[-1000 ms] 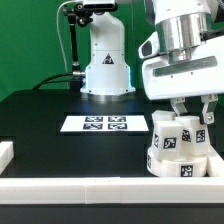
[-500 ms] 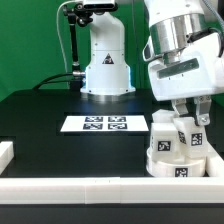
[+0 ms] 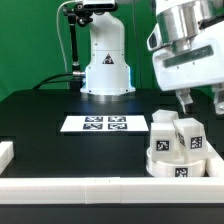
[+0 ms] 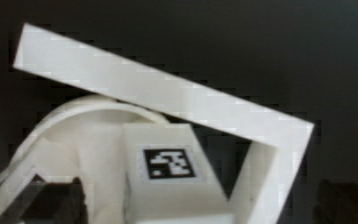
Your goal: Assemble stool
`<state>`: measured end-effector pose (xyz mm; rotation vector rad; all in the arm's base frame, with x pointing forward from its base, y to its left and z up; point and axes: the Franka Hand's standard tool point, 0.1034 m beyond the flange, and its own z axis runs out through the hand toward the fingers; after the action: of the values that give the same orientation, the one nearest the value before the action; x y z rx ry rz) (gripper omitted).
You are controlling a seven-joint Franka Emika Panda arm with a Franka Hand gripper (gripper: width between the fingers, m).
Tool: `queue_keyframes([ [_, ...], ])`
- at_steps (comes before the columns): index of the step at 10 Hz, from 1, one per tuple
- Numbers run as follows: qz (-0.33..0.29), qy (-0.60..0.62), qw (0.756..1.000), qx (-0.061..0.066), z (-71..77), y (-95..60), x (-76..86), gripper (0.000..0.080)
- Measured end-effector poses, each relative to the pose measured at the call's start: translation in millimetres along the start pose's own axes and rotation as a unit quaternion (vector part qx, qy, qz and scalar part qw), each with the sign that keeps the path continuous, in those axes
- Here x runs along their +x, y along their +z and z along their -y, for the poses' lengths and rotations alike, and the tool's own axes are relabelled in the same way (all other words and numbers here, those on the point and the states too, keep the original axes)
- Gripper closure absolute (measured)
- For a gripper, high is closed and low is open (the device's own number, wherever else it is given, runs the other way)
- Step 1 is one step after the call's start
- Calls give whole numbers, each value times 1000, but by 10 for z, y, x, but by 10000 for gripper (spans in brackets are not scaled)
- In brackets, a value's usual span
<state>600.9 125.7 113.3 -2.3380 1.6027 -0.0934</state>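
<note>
The white stool seat (image 3: 176, 167), a short round disc with a tag on its side, sits at the exterior view's right by the front rail. Blocky white tagged legs stand upright on it, one at the left (image 3: 162, 139) and one at the right (image 3: 191, 134). My gripper (image 3: 200, 100) hangs just above the legs, open and empty, its fingers spread and clear of them. In the wrist view a leg (image 4: 167, 165) with its tag and the curved seat (image 4: 73, 130) lie below my gripper (image 4: 176, 208).
The marker board (image 3: 94, 124) lies flat mid-table. White border rails run along the front (image 3: 70, 187) and the left edge (image 3: 5, 152); a rail corner (image 4: 158, 85) shows in the wrist view. The robot's white base (image 3: 106, 65) stands at the back.
My gripper was down around the right-hand leg. It has let go and risen straight up, clear of the legs. The leg stays standing on the seat.
</note>
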Motion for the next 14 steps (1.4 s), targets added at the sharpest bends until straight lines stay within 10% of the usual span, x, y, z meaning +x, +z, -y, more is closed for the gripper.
queue_keyframes([
  [5,-11,-148,989,-10,11,20,-41,150],
  [12,-22,-435,900,-26,119,-13,-101,150],
  [14,-35,-565,824,-28,118,-13,-53,150],
])
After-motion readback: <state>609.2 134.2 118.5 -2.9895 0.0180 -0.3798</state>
